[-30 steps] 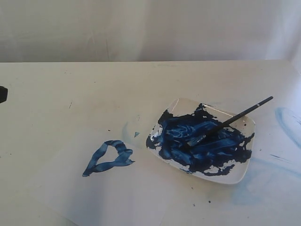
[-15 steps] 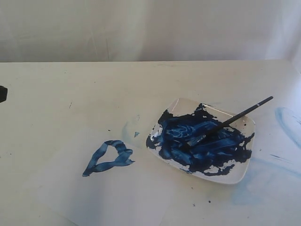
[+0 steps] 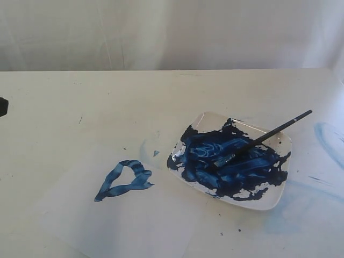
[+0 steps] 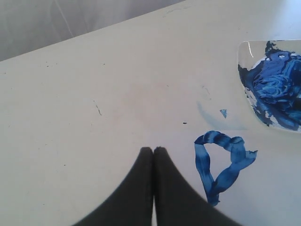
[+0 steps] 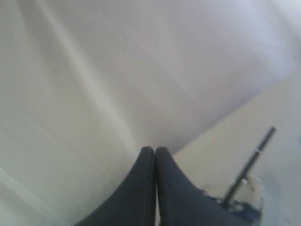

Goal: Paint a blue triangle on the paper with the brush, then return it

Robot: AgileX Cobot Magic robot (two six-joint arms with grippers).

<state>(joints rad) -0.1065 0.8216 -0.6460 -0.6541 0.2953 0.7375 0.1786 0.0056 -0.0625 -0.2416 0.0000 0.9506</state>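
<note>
The blue triangle point(image 3: 124, 180) is painted on the paper point(image 3: 123, 220), left of the white dish point(image 3: 274, 200) smeared with blue paint. The brush point(image 3: 263, 138) lies across the dish, bristles in the paint, handle end jutting past the far right rim. In the left wrist view the triangle point(image 4: 223, 162) sits beside my left gripper point(image 4: 153, 149), which is shut and holds nothing. My right gripper point(image 5: 154, 149) is also shut and holds nothing, raised and facing the white backdrop, with the brush handle point(image 5: 249, 165) and dish rim low in its view. A dark bit of the left arm point(image 3: 3, 106) shows at the exterior view's left edge.
Pale-blue stains point(image 3: 328, 137) mark the table right of the dish, and a small blue spot point(image 3: 155, 153) lies near the paper's far edge. A white curtain point(image 3: 172, 32) hangs behind the table.
</note>
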